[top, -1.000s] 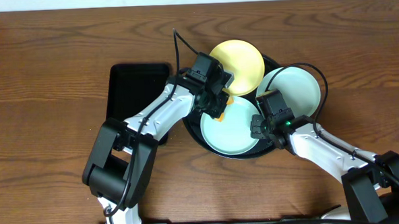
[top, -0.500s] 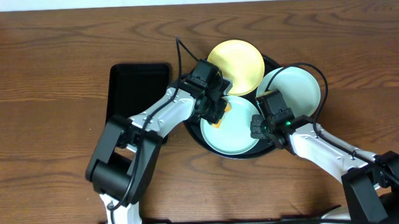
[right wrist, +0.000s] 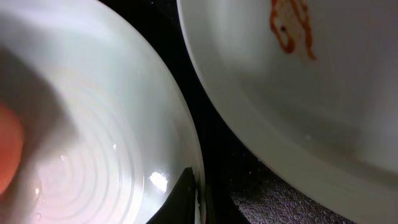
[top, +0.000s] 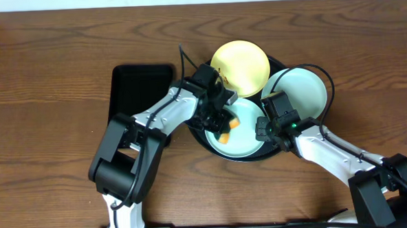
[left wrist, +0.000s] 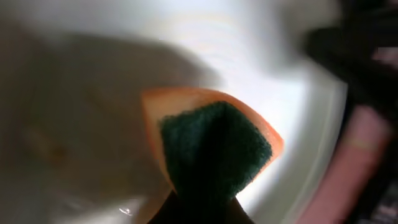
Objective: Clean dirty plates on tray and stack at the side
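Left tool (top: 220, 125) is clamped on an orange-and-green sponge (left wrist: 214, 149), pressed to the near mint plate (top: 245, 143), which sits at the near side of the tray (top: 277, 60). The sponge is on that plate's left half, so we judge the surface left to wipe lies right of it, toward the right tool (top: 261, 130) at the plate's right rim. We cannot tell if that one grips. Left arm is nearer for scrubbing. Yellow plate (top: 242, 64) sits far, second mint plate (top: 300, 92) right, with an orange smudge (right wrist: 291, 28).

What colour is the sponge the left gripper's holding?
The sponge is orange with a dark green scrub face; clearest in the left wrist view.
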Motion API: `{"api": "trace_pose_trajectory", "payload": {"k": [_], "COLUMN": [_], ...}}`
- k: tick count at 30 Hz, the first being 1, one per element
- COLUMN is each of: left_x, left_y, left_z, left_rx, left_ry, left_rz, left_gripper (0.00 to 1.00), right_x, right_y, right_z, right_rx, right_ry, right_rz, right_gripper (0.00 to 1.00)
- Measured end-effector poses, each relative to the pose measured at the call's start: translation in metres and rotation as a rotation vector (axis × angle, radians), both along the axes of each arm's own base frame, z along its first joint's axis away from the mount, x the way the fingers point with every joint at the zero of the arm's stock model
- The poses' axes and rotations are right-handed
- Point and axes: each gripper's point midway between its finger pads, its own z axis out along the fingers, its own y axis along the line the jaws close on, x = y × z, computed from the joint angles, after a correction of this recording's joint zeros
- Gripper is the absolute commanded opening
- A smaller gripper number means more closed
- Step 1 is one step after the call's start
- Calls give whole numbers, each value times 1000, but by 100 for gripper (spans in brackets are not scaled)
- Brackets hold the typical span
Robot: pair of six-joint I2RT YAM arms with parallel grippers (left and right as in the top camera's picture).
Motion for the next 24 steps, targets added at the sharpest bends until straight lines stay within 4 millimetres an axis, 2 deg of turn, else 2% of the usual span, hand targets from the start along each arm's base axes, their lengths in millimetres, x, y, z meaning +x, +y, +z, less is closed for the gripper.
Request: {"api": "trace_pose_trajectory", "payload": {"k": [3, 7, 10, 13, 16, 21, 24], "left_x": [3, 22, 36, 40, 41, 55, 56], "left_y": [-4, 6, 26, 57, 90, 151, 181], "left_z": [27, 97, 157, 186, 175, 125, 96], "left_rx": [-115, -256, -299, -218, -43, 298, 442], "left_ry": [15, -106, -263, -364, -371, -332, -292], "left_rz": [13, 52, 96, 174, 263, 460, 547], "left_gripper": [7, 7, 8, 8, 7, 8, 8], "right_x": [0, 0, 0, -1, -2, -3, -3], "right_y": [0, 0, 0, 0, 0, 0, 0], "right_z": [0, 0, 0, -1, -2, -2, -2], "right_rx": [0, 0, 0, -1, -1, -1, -2], "right_ry": [0, 0, 0, 5, 10, 14, 15], "right_rz": [0, 0, 0, 2, 6, 8, 10], "right_gripper": [4, 4, 7, 10, 13, 15, 11]}}
